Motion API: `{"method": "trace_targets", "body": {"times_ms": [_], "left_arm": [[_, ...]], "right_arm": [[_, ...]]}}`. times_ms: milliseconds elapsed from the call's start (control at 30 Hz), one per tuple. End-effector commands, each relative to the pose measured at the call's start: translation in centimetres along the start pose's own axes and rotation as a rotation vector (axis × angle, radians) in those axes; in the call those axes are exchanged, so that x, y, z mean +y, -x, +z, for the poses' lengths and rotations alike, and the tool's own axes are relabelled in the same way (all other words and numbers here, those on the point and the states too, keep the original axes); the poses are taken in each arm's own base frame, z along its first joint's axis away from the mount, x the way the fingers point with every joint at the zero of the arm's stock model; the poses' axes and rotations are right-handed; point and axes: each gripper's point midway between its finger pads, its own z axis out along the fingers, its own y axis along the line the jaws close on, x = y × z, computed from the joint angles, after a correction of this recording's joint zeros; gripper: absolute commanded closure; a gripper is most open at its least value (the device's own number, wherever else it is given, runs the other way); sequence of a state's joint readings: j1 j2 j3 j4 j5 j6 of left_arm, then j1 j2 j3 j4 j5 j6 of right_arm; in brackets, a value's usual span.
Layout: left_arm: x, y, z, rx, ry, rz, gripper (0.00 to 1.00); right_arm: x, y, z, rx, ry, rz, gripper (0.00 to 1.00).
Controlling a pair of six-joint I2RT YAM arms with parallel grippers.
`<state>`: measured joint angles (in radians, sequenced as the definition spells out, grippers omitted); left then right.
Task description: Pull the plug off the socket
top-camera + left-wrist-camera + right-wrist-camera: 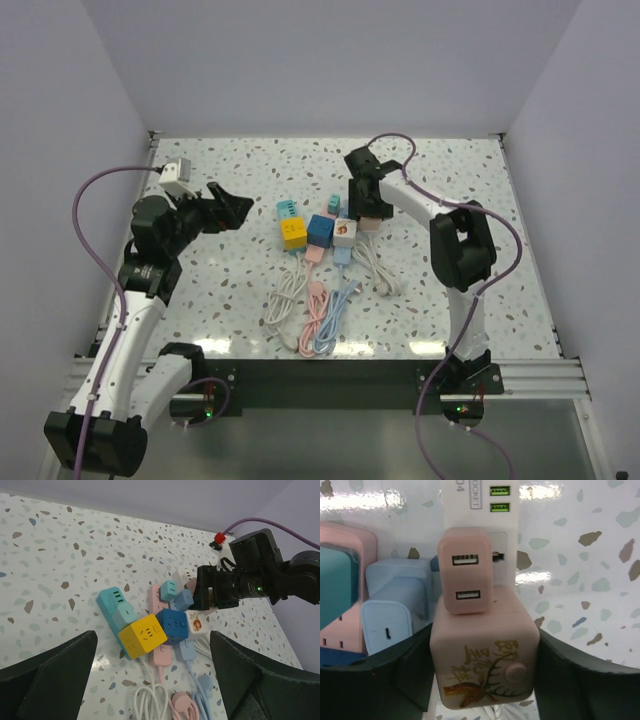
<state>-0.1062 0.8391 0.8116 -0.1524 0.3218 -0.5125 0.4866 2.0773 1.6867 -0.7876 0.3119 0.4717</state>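
Plug (465, 570), pink, seated in white power strip beside deer-printed cube flanked by right gripper (482, 652) fingers, clamping cannot be told; left gripper (152, 680) spread wide, short of the socket cluster.

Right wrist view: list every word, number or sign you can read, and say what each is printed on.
"OCKET": on the white power strip, its start cut off at the frame edge.
"04": same strip, partly cropped.
Lettering beside the deer drawing on the pink cube: stylised, not readable.
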Motion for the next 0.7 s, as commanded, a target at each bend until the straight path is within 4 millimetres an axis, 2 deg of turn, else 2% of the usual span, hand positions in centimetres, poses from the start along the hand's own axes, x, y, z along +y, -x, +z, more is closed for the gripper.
{"method": "trace_targets", "body": {"times_ms": [0, 67, 100, 167, 200, 233, 300, 333, 433, 600, 667], "left_arm": [[-0.8, 0.2, 0.0, 0.006, -0.035, 0.017, 0.0], [-1.1, 0.3, 0.0, 0.011, -0.049, 0.02, 0.0], [-1.2, 0.4, 0.0, 0.011, -0.056, 0.027, 0.0], [-1.6, 0.3, 0.3, 0.033, -0.081, 0.031, 0.0], [-1.9, 0.4, 0.4, 0.038, -0.095, 0.033, 0.0], [-2.6, 0.3, 0.8, 0.062, -0.134, 0.03, 0.0], [-3.5, 0.4, 1.2, 0.084, -0.172, 0.022, 0.0], [-4.2, 0.3, 1.7, 0.11, -0.206, 0.018, 0.0], [-5.9, 0.1, 3.0, 0.149, -0.258, 0.013, 0.0], [-8.6, -1.1, 5.3, 0.206, -0.327, 0.021, 0.0], [-10.2, -2.2, 6.6, 0.252, -0.364, 0.027, 0.0]], "right_arm": [[0.7, 1.2, 0.6, -0.021, 0.038, 0.035, 0.35], [0.4, 1.1, 0.8, -0.019, 0.042, 0.042, 0.43], [0.4, 1.2, 0.4, -0.022, 0.063, 0.052, 0.53], [-0.4, 1.3, 0.2, -0.016, 0.083, 0.071, 0.65], [-0.3, 1.8, -1.0, -0.028, 0.135, 0.086, 0.73], [-1.0, 2.0, -0.9, -0.037, 0.163, 0.113, 0.88], [-0.6, 2.2, -1.9, -0.028, 0.292, 0.142, 0.96], [-1.6, 2.8, -2.5, -0.04, 0.353, 0.185, 1.0], [-1.9, 3.3, -3.7, -0.017, 0.552, 0.246, 1.0], [-2.5, 2.6, -4.2, 0.007, 0.681, 0.272, 1.0], [-2.4, 2.6, -5.5, -0.001, 0.753, 0.298, 1.0]]}}
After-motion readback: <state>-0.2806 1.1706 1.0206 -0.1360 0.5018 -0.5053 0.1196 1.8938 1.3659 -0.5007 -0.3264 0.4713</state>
